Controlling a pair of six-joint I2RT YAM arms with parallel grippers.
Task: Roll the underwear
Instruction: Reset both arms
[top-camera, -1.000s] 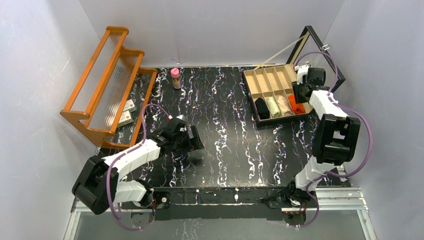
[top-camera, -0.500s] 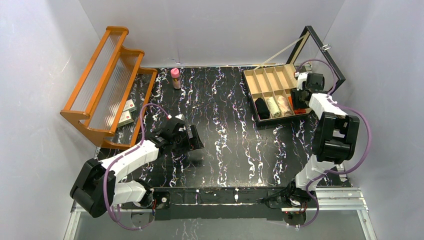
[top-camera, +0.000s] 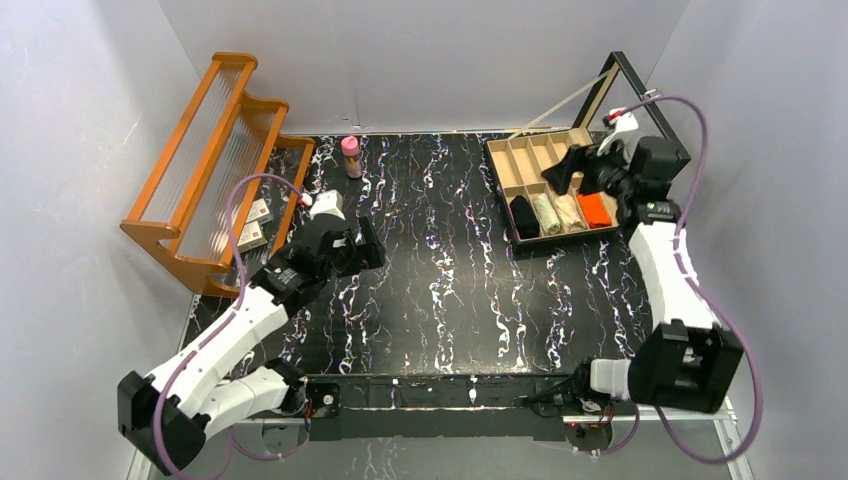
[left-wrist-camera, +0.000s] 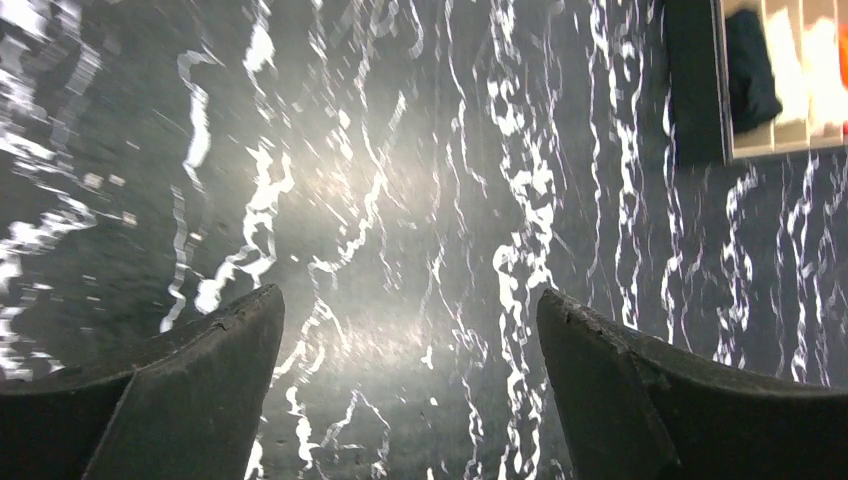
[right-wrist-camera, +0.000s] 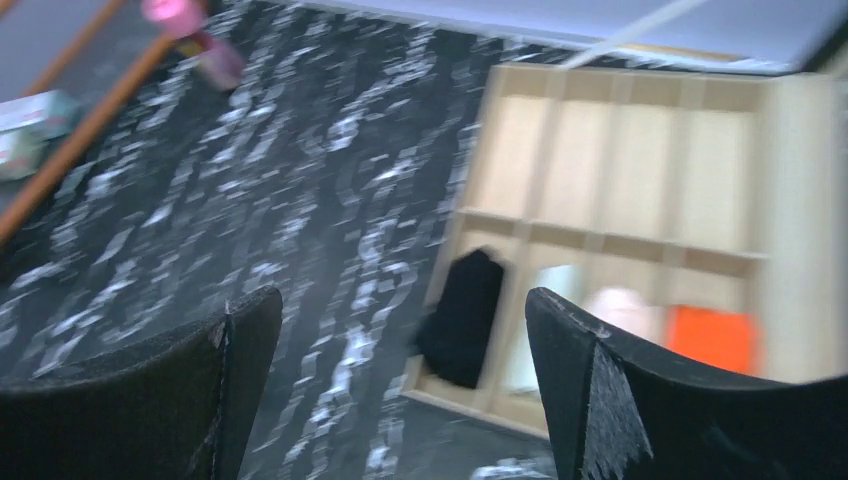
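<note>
The orange underwear (top-camera: 595, 208) lies rolled in the right-hand near compartment of the wooden organizer box (top-camera: 530, 245). Beside it a pale beige roll (top-camera: 570, 210) fills the neighbouring compartment. Both also show blurred in the right wrist view: orange underwear (right-wrist-camera: 712, 338), beige roll (right-wrist-camera: 625, 308). My right gripper (top-camera: 562, 170) hangs open above the box's far compartments, holding nothing; in its own view, the right gripper (right-wrist-camera: 400, 300) has only table and box between its fingers. My left gripper (top-camera: 368, 246) is open over bare table at the left, and the left gripper (left-wrist-camera: 410, 295) is empty.
A black roll (top-camera: 523, 215) and a cream roll (top-camera: 546, 213) fill the other near compartments. The box lid (top-camera: 645, 95) stands open at the back right. An orange wooden rack (top-camera: 215, 150) with small boxes (top-camera: 255, 225) stands at the left, a pink-capped bottle (top-camera: 351, 155) behind.
My right gripper opened wide, lifted off the orange roll and swung up and left over the box. The left arm stretched out, carrying its gripper farther back and left.
</note>
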